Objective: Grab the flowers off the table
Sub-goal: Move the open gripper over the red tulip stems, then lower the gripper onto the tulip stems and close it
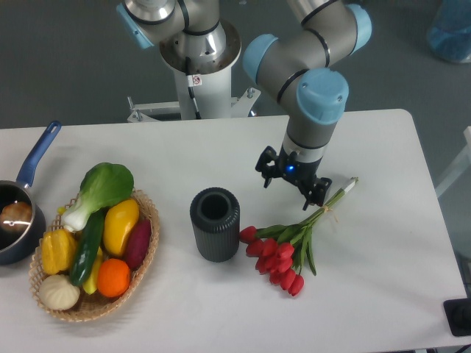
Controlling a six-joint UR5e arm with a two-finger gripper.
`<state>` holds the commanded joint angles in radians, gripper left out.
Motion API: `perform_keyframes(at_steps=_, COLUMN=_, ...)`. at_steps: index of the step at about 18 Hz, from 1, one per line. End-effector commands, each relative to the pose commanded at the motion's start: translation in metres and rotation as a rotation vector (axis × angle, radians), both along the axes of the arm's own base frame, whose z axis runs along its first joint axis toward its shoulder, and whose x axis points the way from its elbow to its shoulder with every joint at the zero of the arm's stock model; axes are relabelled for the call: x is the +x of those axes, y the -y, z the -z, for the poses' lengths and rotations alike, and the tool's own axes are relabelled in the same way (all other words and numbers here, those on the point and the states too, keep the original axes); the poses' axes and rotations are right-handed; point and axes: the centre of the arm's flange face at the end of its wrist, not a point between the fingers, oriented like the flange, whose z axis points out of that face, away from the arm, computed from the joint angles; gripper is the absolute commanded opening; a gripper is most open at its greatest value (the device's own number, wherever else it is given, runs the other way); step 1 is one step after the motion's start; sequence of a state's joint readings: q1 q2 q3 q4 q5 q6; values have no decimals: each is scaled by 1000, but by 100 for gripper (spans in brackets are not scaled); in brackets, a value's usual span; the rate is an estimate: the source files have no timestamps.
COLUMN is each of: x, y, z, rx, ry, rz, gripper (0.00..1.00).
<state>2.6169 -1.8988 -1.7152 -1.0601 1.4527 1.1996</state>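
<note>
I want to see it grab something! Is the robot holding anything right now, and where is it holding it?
Nothing is held yet. The gripper hangs open above the table, and the flowers lie loose beside it.

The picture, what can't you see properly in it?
- Inside of the dark vase: too dark to see in the camera view.
- Pan: cut off by the left edge.
- Bottom of the basket: hidden under the vegetables.
- End effector: whether it touches the flowers can't be told from above.
</note>
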Motion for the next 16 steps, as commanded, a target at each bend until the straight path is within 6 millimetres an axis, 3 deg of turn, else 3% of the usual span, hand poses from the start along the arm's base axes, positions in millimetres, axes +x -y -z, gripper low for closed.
perform_keyframes(at_steps=3, x=-29, y=-3, z=8, rx=-11, ry=-21, rz=-15, gripper=100)
perform_keyframes(at_steps=5, x=-45, y=-2, z=-1, rx=-17, ry=-58, rz=-21, gripper=100)
perform_keyframes(at_steps=8, x=-51, y=-2, z=29, rx=-56, ry=-27, rz=-7, gripper=100)
perform_keyframes(at_steps=12, x=-57, y=1, z=55, rx=-112, ry=-40, rz=-9, gripper=100)
perform_keyframes(at_steps=16, x=-55, y=0, z=69, rx=-126, ry=-21, rz=-11, gripper=100)
